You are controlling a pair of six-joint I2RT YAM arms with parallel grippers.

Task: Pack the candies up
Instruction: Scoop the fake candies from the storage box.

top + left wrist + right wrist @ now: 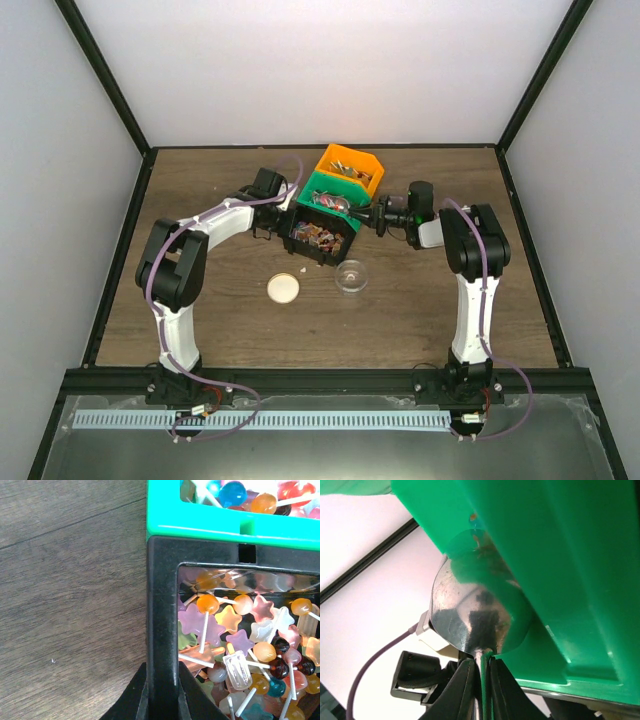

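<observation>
Two grippers [162,669] [481,664], one scoop [470,615], three bins [297,236] [313,186] [376,172]

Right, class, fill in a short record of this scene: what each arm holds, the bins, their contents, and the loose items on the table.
left fingers: shut on the wall of the black bin
right fingers: shut on the handle of the metal scoop, bowl against the green bin
bins: orange bin, green, black, in a close diagonal row
contents: candies, many on sticks
loose items: round beige lid, clear cup
</observation>
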